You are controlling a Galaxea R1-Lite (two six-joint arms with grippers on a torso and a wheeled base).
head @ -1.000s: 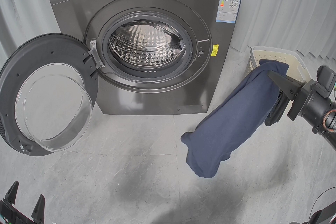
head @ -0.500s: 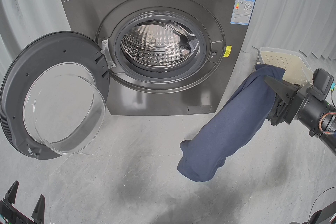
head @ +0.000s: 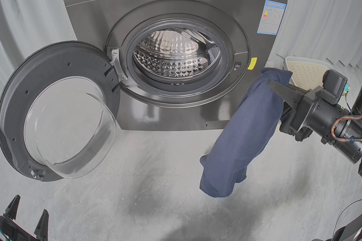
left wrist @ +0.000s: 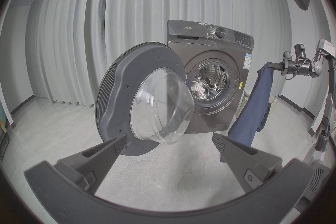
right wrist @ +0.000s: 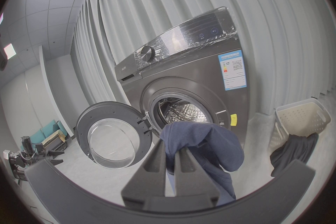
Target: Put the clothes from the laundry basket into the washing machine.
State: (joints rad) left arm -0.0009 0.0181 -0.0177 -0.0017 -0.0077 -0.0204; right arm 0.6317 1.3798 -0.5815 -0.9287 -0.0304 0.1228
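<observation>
Carried leftward toward the open washing machine [head: 94, 16], the navy garment [head: 245, 132] hangs clamped in the right gripper [head: 272, 83], between the drum opening and the laundry basket [head: 307, 72], while the left gripper [left wrist: 168, 137] sits near-left, fingers apart.

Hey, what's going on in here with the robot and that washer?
The robot is loading laundry. Its right gripper has its jaws shut on a navy garment, which hangs down from it in front of the washing machine, close to the laundry basket. The washer's door stands wide open and the drum looks empty. Another dark piece is draped over the basket's rim. The left gripper sits low, jaws open, holding nothing.
</observation>
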